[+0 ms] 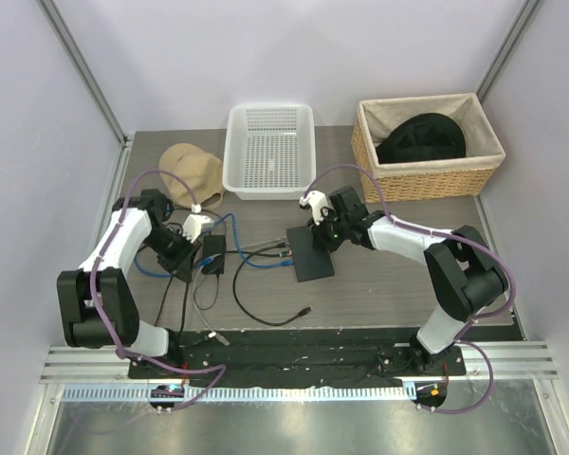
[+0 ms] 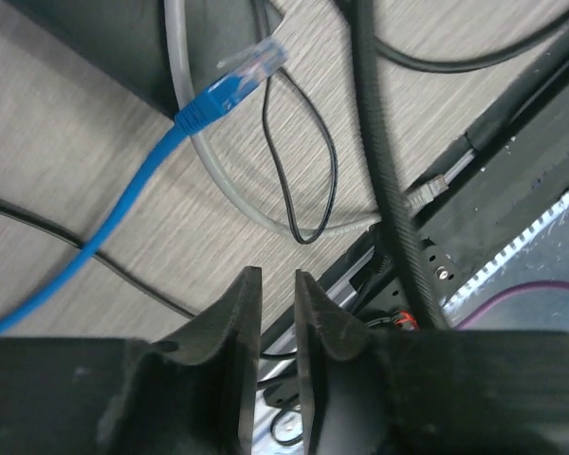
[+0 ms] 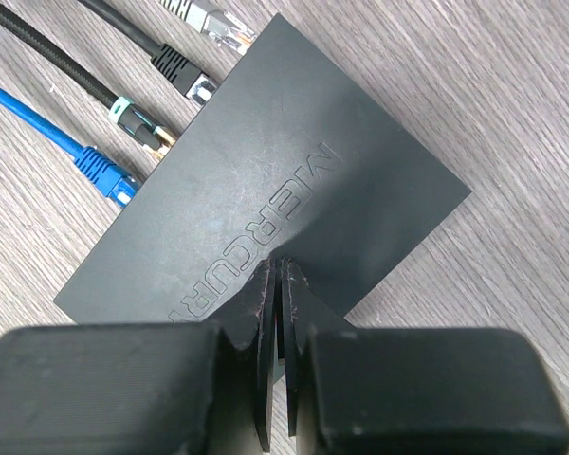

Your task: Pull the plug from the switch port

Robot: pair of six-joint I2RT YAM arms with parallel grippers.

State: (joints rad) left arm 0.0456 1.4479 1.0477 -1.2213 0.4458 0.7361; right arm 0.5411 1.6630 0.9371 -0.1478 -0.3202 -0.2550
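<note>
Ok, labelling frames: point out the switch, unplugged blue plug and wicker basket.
switch point(image 3: 266, 199), right wrist view, top face.
unplugged blue plug point(image 2: 229, 90), left wrist view, blue boot.
wicker basket point(image 1: 427, 178), top view, front wall.

Bright, even light; wrist-view foregrounds look soft.

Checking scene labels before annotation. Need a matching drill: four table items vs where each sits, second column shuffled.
Things:
1. switch
2. white basket
3. wicker basket
4. tan cap

Places:
A. back right, black fabric inside
B. back left, near the left arm
C. back centre
D. at the tips of the right gripper

Pairs: 1-D, 2-C, 3-A, 4-B
</note>
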